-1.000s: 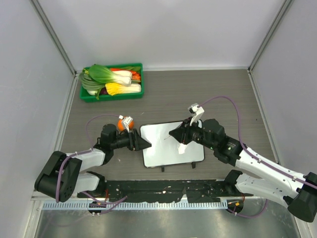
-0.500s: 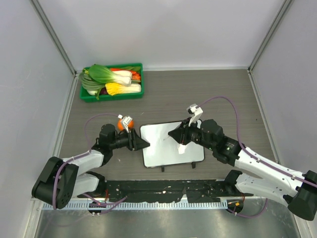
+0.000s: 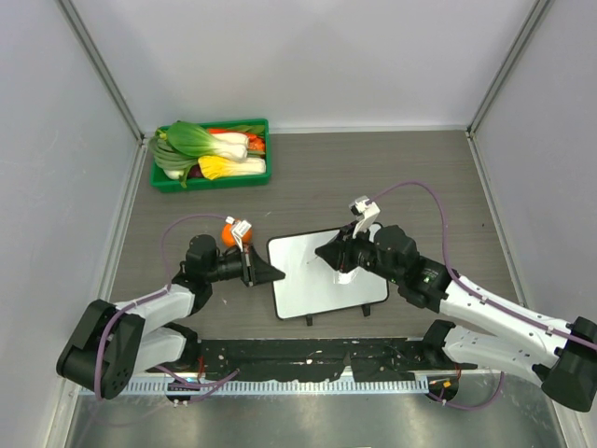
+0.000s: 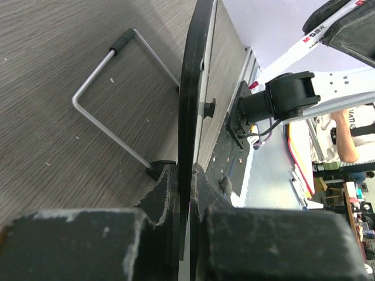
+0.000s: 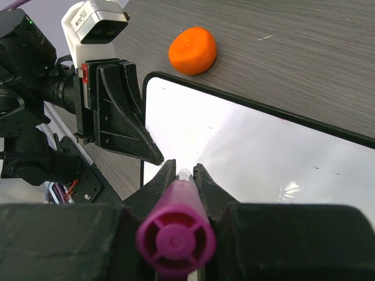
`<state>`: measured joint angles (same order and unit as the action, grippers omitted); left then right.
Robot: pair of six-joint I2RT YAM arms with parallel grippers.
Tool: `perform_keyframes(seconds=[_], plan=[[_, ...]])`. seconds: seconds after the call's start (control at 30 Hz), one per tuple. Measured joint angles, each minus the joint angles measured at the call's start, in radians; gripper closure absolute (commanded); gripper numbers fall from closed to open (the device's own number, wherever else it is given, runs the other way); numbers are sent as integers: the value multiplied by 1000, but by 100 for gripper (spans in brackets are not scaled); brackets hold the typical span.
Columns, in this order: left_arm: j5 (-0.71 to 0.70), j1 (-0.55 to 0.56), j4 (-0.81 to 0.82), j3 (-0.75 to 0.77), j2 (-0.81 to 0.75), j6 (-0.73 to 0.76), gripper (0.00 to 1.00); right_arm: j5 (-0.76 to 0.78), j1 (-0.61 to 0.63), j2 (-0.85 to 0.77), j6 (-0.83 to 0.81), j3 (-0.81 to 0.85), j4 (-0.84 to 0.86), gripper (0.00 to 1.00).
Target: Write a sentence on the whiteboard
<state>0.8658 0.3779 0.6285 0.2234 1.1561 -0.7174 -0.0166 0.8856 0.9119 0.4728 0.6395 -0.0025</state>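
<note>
Top external shows your left gripper [image 3: 278,274] pinching the whiteboard [image 3: 322,291] at nine o'clock, your right gripper [image 3: 325,253] clamped on the marker [image 5: 176,239]. The board looks nearly blank, so writing likely starts with lowering the tip.

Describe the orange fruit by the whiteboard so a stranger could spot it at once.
Find the whiteboard in the middle of the table. Just past its far left corner sits the orange fruit. It alone is round and loose on the table; the other produce lies in the green tray.
</note>
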Motion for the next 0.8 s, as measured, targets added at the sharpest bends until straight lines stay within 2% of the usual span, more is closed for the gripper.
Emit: perform_keyframes(seconds=[0.27, 0.8], plan=[[6, 2, 6, 0, 1, -6, 100, 59, 14, 0, -13, 0, 1, 99], [-3, 2, -18, 0, -13, -5, 100, 64, 15, 0, -33, 2, 60, 99]])
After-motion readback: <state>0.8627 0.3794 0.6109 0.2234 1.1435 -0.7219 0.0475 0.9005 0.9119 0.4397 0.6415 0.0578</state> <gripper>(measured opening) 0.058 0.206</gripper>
